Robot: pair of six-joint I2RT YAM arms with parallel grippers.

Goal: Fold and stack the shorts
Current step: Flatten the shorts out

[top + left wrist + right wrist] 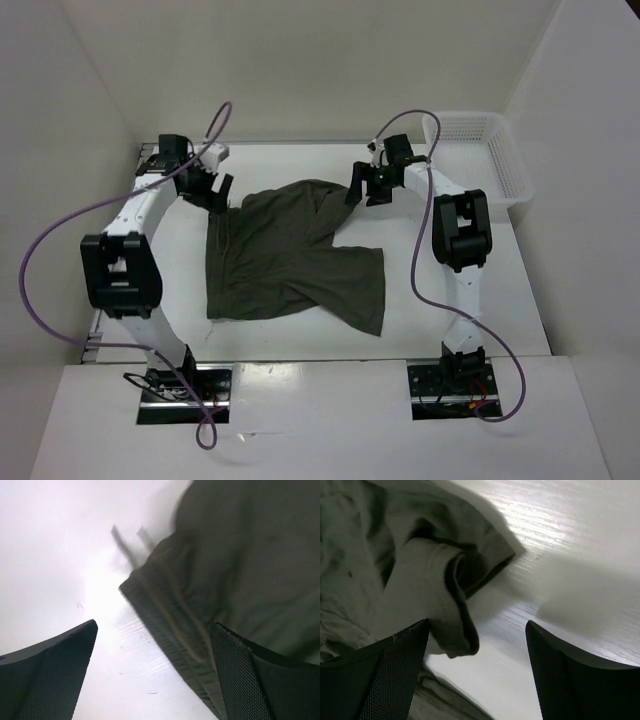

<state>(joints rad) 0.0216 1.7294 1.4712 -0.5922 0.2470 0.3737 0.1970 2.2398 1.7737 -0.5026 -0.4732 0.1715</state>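
We are seeing the shorts (290, 255) lying rumpled on the table (300, 345) between both arms. Our left gripper (207, 188) is hovering wide open at their far left corner. Our right gripper (360, 186) is gaping wide, holding nothing, by the far right hem.

We read this as robotics lab cell. White table (290, 338) boxed by plain white walls (330, 60) beyond and beside table. At table's near edge, left arm (125, 265) and right arm (460, 235) bolted down, purple cables (24, 262) looping off them. White mesh basket (480, 155) at table's far right corner.
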